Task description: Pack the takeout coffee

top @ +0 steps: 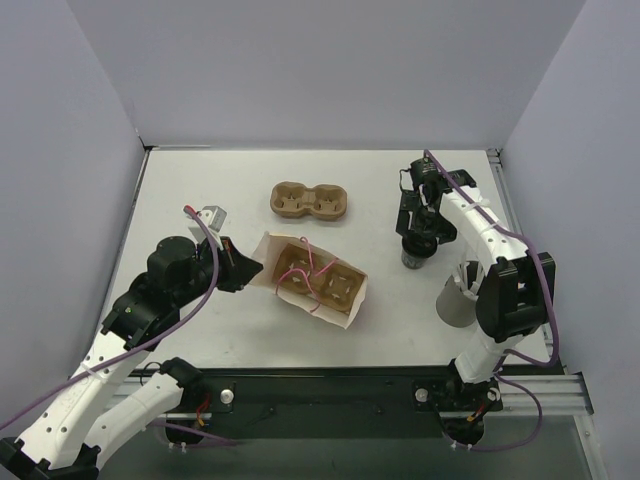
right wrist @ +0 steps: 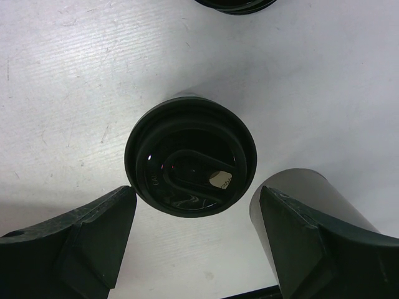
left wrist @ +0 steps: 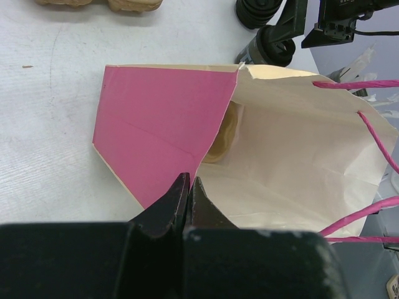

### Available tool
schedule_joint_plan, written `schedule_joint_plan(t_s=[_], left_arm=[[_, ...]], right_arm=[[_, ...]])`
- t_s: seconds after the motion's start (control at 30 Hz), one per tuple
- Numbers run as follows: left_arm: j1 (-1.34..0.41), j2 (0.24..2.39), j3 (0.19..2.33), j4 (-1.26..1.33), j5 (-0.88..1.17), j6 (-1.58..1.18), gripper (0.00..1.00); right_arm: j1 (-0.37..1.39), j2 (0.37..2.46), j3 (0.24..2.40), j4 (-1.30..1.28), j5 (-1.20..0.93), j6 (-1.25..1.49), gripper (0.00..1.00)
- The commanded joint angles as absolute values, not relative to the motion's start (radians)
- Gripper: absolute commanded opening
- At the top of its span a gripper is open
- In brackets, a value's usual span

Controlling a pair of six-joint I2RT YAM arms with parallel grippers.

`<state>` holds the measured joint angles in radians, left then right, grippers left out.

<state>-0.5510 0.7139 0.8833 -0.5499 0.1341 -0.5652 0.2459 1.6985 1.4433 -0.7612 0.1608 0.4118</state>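
Note:
A takeout coffee cup point(right wrist: 190, 162), black with a black lid, stands on the white table. My right gripper point(right wrist: 196, 194) is open above it, one finger point(right wrist: 93, 240) on each side of the lid's near edge, not touching. From above, the cup point(top: 413, 260) shows just under that gripper point(top: 416, 246). My left gripper point(left wrist: 189, 185) is shut on the rim of a paper bag point(left wrist: 162, 118) standing upright, pink outside and cream inside. A brown pulp tray point(top: 318, 281) sits inside the bag point(top: 355, 310), beside the left gripper point(top: 246, 272).
A second brown pulp tray point(top: 310, 200) lies at the back middle. A grey cylinder point(top: 455, 298) stands close to the right of the cup, right behind my right finger point(right wrist: 312, 243). Another black round thing point(right wrist: 237, 5) sits just beyond the cup. Pink bag handles point(left wrist: 374, 131) trail right.

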Motion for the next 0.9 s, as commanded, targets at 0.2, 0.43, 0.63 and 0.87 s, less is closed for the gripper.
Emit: schedule_joint_plan(t_s=[0.2, 0.43, 0.63, 0.87], left_arm=[[-0.555, 0.706, 0.939, -0.541, 0.126, -0.568, 0.00], [-0.555, 0.706, 0.943, -0.546, 0.120, -0.560, 0.00], [-0.555, 0.707, 0.948, -0.554, 0.117, -0.555, 0.00], [-0.555, 0.716, 0.959, -0.555, 0.110, -0.558, 0.00]], right_arm=[[0.247, 1.724, 1.437, -0.778, 0.173, 0.390, 0.82], [0.247, 1.741, 1.419, -0.762, 0.176, 0.387, 0.80], [0.245, 1.753, 1.414, -0.746, 0.164, 0.377, 0.71], [0.236, 1.746, 1.407, -0.724, 0.144, 0.336, 0.62]])
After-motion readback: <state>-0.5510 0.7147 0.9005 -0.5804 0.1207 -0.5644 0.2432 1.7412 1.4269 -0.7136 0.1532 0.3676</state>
